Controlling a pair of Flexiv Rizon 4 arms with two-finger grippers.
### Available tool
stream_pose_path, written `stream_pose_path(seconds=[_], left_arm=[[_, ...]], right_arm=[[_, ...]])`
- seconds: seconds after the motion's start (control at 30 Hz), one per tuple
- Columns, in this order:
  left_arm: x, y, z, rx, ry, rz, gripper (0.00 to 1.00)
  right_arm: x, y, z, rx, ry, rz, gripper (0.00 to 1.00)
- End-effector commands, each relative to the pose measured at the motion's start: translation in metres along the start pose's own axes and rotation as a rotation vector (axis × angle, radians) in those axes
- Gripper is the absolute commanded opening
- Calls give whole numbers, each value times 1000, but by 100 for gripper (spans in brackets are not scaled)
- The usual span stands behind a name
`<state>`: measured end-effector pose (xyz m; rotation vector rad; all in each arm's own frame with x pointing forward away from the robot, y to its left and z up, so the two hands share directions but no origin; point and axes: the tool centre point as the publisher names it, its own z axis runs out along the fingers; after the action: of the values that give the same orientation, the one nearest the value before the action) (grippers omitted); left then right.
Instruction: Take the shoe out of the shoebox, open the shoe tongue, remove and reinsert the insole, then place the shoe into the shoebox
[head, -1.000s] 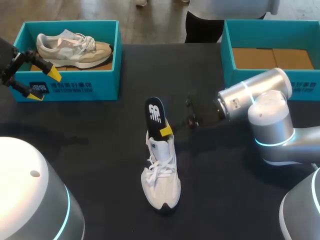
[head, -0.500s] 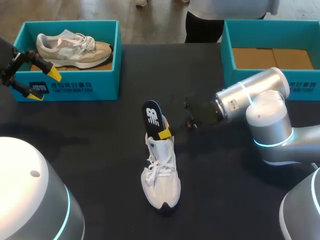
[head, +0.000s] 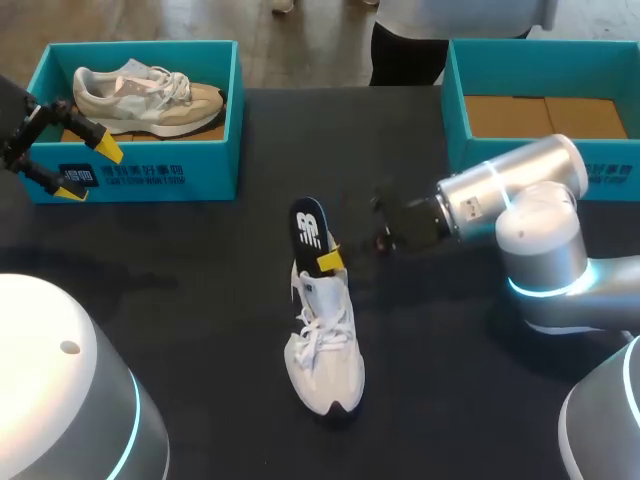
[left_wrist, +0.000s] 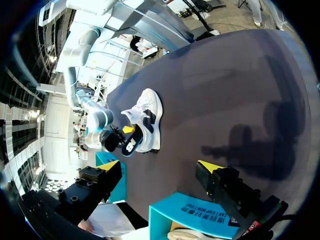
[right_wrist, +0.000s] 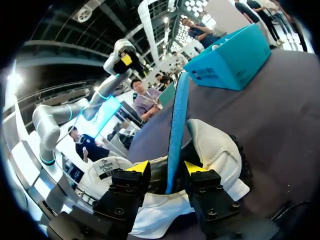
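A white shoe (head: 325, 350) lies on the black table (head: 180, 300), toe toward me. Its dark insole (head: 310, 230) stands upright out of the heel opening. My right gripper (head: 330, 262) is at the insole's lower part, fingers open. In the right wrist view the insole (right_wrist: 177, 125) shows edge-on in the gap of my right gripper (right_wrist: 167, 170), with space on both sides, above the shoe (right_wrist: 215, 150). My left gripper (head: 88, 170) hangs open and empty by the left shoebox (head: 140, 175). The left wrist view shows my left gripper (left_wrist: 159, 167) open, with the shoe (left_wrist: 149, 112) far ahead.
The left teal shoebox holds a beige shoe (head: 150, 98). A second teal shoebox (head: 450, 110) with a cardboard floor stands at the back right, beside my right arm (head: 510, 185).
My right gripper has opened and let go of the insole, which stays standing in the shoe. The shoe has shifted slightly. The left arm has not moved.
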<state>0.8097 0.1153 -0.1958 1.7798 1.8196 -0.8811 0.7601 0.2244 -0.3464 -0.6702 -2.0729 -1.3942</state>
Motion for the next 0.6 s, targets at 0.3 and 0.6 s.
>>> stream_pose_path(seconds=[0.3,0.6], left_arm=[[0,0,0,0,1,1,100],[0,0,0,0,1,1,100]], right_arm=[[3,15,2,-39,-44,-49,37],[7,24,-3,-63,-67,-79,33]])
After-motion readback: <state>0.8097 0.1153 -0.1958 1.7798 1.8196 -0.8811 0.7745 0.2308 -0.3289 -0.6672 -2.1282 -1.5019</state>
